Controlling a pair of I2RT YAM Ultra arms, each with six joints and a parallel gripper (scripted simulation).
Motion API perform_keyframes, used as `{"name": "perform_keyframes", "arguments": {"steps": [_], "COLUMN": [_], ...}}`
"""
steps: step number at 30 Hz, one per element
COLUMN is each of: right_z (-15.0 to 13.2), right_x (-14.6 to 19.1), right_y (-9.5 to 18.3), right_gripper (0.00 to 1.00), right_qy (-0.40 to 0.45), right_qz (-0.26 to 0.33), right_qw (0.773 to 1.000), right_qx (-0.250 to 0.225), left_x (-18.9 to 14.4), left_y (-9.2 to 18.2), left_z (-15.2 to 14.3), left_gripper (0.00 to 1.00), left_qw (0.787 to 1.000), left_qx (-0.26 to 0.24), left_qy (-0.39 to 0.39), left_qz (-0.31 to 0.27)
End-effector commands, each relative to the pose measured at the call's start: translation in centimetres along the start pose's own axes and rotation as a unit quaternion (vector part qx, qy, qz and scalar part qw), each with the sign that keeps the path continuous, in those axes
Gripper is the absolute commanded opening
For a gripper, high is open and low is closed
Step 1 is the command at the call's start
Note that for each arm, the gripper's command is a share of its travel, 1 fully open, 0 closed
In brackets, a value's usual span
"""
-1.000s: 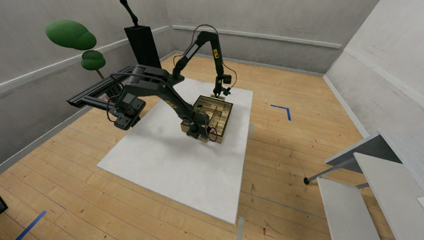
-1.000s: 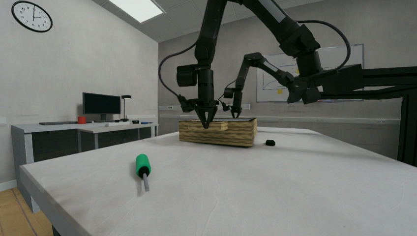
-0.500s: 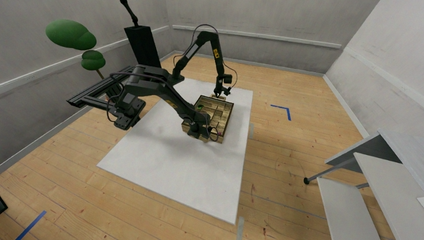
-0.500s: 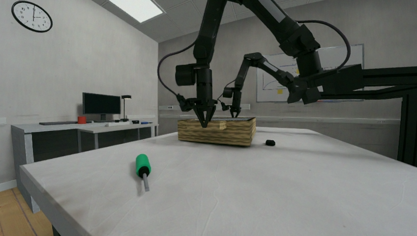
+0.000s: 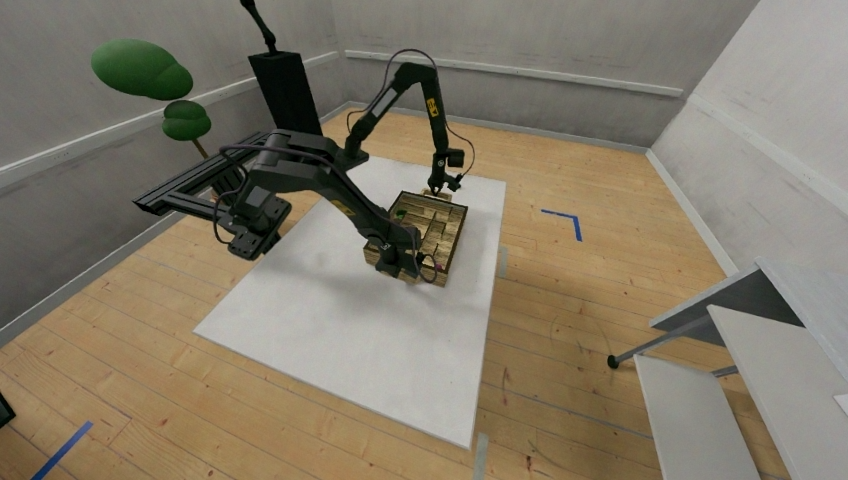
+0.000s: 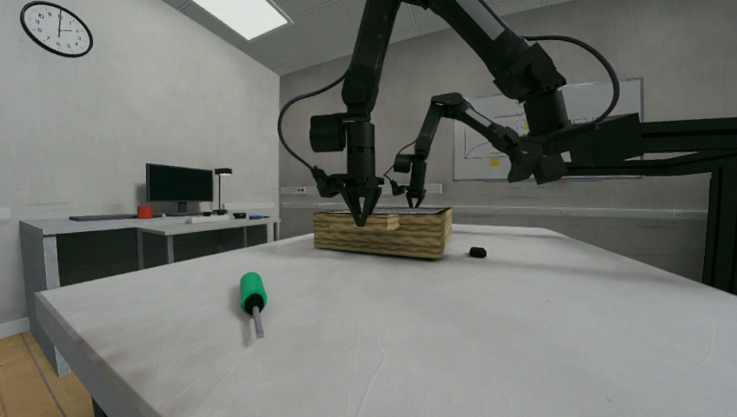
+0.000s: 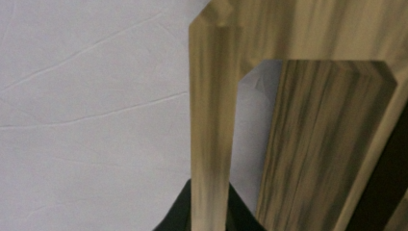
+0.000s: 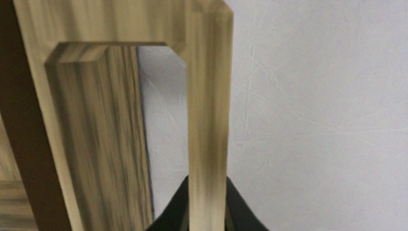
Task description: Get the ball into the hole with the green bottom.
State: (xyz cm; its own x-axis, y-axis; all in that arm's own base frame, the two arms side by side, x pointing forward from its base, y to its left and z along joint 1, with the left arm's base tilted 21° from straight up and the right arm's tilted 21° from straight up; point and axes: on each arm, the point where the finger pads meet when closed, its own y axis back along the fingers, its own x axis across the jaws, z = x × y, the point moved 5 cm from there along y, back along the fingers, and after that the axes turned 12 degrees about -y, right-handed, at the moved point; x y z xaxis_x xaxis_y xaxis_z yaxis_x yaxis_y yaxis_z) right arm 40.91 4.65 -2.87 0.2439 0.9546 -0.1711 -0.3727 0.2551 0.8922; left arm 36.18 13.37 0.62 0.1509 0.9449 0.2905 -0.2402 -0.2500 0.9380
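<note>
And here's the white table [image 5: 345,356] [image 6: 465,335] [image 7: 96,144] [image 8: 313,144], the biggest thing in play, stretching out beneath both arms! The left arm [image 5: 434,118] [image 6: 361,93] reaches in at the far end of the board in the top view, nearest us in the exterior one; the right arm [image 5: 351,202] [image 6: 426,129] arches over the opposite end. Between them, the wooden board [image 5: 456,240] [image 6: 382,242] [image 7: 327,144] [image 8: 96,144], a walled maze, looks close to level; whether it touches the table, I cannot tell.

Now the grips! The left gripper [image 5: 435,191] [image 6: 360,222] [image 7: 208,188] is nearly closed, its fingers clamped either side of the left handle [image 5: 443,195] [image 6: 391,221] [image 7: 212,120]. And a matching hold from the right gripper [image 5: 392,272] [image 6: 414,205] [image 8: 208,212], narrow and tight on the right handle [image 5: 408,277] [image 8: 208,120]!

Out on the table lies a green screwdriver [image 6: 252,292], well apart from the board, and a small black object [image 6: 477,252] sits near the board's side.

Inside the maze, the green patch [image 5: 400,213] shows near the left-arm end. Smallest of all, a pink spot [image 5: 438,267] near a corner at the right-arm end; too small to tell whether that's the ball, so its place stays uncertain!
</note>
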Motion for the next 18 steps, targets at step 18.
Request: {"name": "perform_keyframes", "arguments": {"steps": [18], "right_z": [1.6], "right_x": [0.6], "right_y": [5.0], "right_gripper": [0.0], "right_qy": [-0.005], "right_qz": [0.008], "right_qw": [0.999], "right_qx": [-0.05], "left_x": [-0.2], "left_y": [6.0], "left_z": [1.1], "left_gripper": [0.0], "left_qw": [0.999], "left_qx": [-0.041], "left_qy": [-0.004], "left_qz": [-0.002]}}
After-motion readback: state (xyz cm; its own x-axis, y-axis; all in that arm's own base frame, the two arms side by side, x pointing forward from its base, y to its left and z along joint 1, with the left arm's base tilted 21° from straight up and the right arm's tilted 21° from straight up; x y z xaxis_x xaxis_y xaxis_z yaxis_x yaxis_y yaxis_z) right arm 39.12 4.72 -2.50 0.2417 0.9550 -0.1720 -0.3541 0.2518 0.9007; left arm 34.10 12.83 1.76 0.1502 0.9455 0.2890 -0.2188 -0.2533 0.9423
